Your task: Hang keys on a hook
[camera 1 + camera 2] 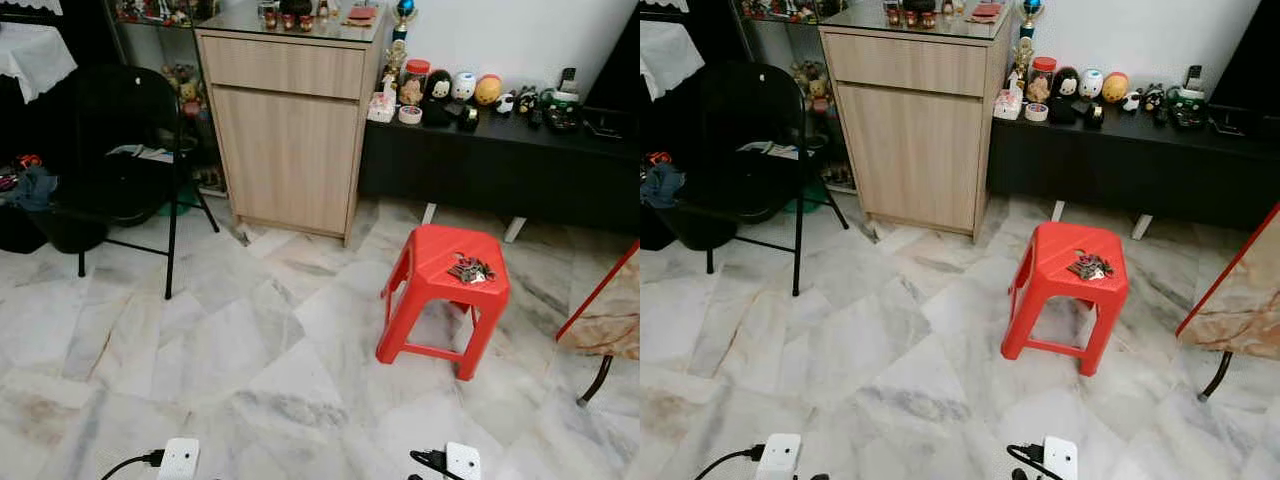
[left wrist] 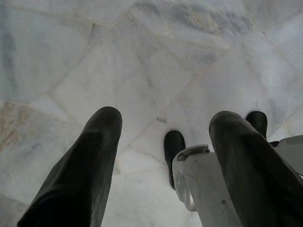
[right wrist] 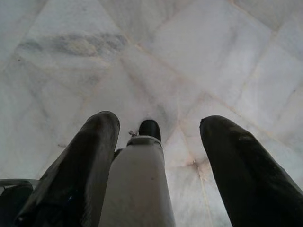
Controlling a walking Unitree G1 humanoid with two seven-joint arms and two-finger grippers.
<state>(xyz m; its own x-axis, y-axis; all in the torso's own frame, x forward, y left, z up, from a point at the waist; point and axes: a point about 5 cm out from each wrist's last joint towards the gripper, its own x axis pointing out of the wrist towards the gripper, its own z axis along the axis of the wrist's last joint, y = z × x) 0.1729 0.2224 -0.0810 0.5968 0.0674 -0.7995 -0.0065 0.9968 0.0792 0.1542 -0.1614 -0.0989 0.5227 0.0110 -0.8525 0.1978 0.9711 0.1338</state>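
Nearest the robot, both arms hung idle over the marble floor [image 1: 230,340]. The left gripper [image 2: 163,127] slanted down at the pale tiles, its two black fingers [image 2: 90,156] spread wide with nothing between them. The right gripper [image 3: 158,125] hung the same way, its fingers [image 3: 236,161] also wide apart and empty, with the robot's own leg and dark foot below them. At the bottom edge of the head views, the two white wrist units [image 1: 178,459] sat low, each with a black cable.

Further out on the floor stood a red plastic stool [image 1: 440,300], to the robot's right of centre. The keys [image 1: 470,269] lay in a small dark bunch on the stool's seat, a little right of its middle, well apart from both grippers. Just right of the stool, a red-edged marble-patterned panel [image 1: 605,315] leaned on a dark curved leg.

On the left, a black folding chair [image 1: 125,160] stood on the floor with some papers on its seat, and dark bags sat beside it at the left edge.

Beyond the stool, a light wooden cabinet [image 1: 290,130] stood against the back, small objects along its top. To its right ran a low black bench [image 1: 500,165] crowded along its top with jars, figurines and round painted ornaments against a white wall.
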